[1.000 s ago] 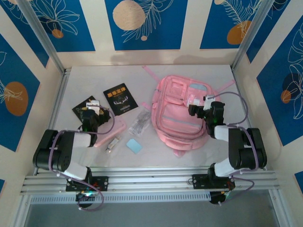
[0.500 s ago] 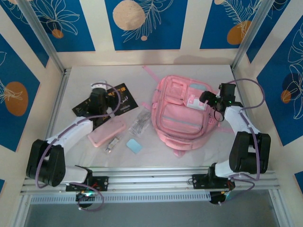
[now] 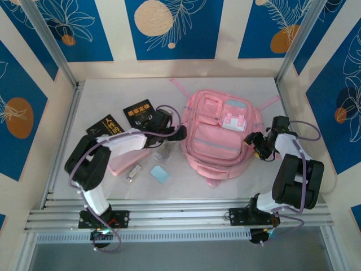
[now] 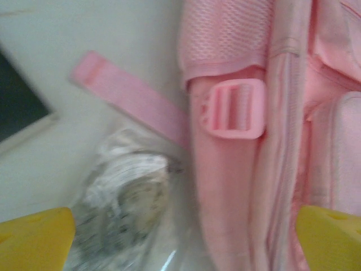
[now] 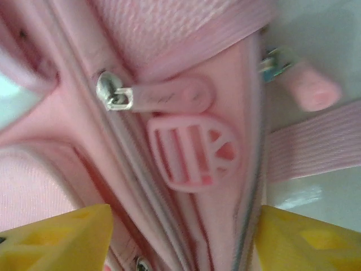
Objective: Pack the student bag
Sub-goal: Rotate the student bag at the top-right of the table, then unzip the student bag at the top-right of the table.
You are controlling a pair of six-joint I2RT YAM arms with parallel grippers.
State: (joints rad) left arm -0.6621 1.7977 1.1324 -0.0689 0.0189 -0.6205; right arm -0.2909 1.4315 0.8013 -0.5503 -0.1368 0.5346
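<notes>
From above, the student bag [image 3: 217,135] lies flat on the tabletop [image 3: 113,96], right of centre, front pockets up, with its straps trailing toward the far edge. The left gripper [image 3: 181,133] sits at the bag's left edge and the right gripper [image 3: 254,141] at its right edge. The two black books [image 3: 144,116], a clear packet [image 3: 163,149] and the pink pencil case [image 3: 121,164] wait on the left, not yet packed.

Through the left wrist camera, the left gripper's yellow fingertips [image 4: 34,237] are spread as wide as they go and hold nothing. Ahead of them are the bag's side and its pink buckle [image 4: 237,107], with a loose strap [image 4: 130,99] and the clear packet lying just beside the bag.

Through the right wrist camera, the right gripper [image 5: 180,237] stands part-way open, its jaws on either side of the bag's zipped edge. I can't see anything pinched between them. The zip pull [image 5: 158,96] lies a little beyond the fingertips, next to a second buckle [image 5: 192,149].

To my eye the step is gripping the bag by both sides to shift and turn it. The right gripper should close on the bag's side edge, not the pull tab, and move the bag with it. The left gripper should grip the bag's left side, clear of the strap and packet, and help move and turn the soft bag.
</notes>
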